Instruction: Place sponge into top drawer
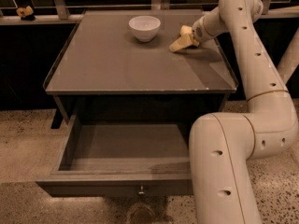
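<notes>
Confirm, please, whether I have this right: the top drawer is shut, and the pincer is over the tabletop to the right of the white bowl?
Not quite: the top drawer is pulled open, not shut, as the camera view shows. The pincer is indeed over the tabletop, to the right of the white bowl.
</notes>
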